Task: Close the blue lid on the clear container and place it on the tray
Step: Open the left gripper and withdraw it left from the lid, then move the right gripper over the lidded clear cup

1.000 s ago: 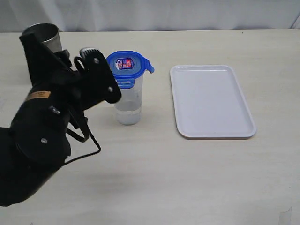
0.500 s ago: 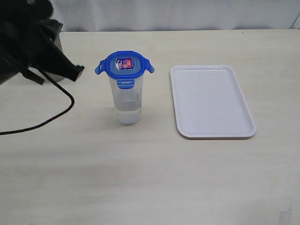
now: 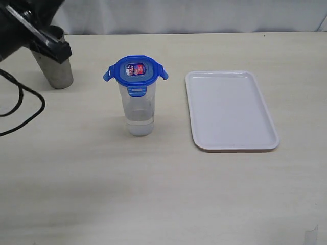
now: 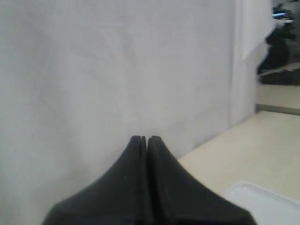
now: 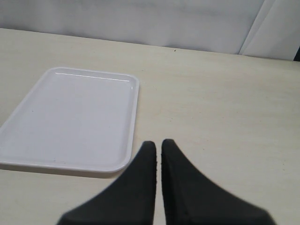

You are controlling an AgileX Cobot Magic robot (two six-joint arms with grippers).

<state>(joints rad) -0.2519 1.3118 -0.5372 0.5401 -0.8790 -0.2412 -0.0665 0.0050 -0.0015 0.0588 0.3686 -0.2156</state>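
A tall clear container (image 3: 139,109) stands upright on the pale table (image 3: 168,194), left of the empty white tray (image 3: 231,109) and apart from it. The blue lid (image 3: 135,70) sits on its rim, with the front flap folded down and two side flaps sticking outward. A grey metal cup (image 3: 56,74) stands well to the left, partly behind the left arm (image 3: 25,25). The left gripper (image 4: 144,138) is clenched on nothing, facing a white curtain (image 4: 117,70). The right gripper (image 5: 158,143) is also clenched empty, near the tray.
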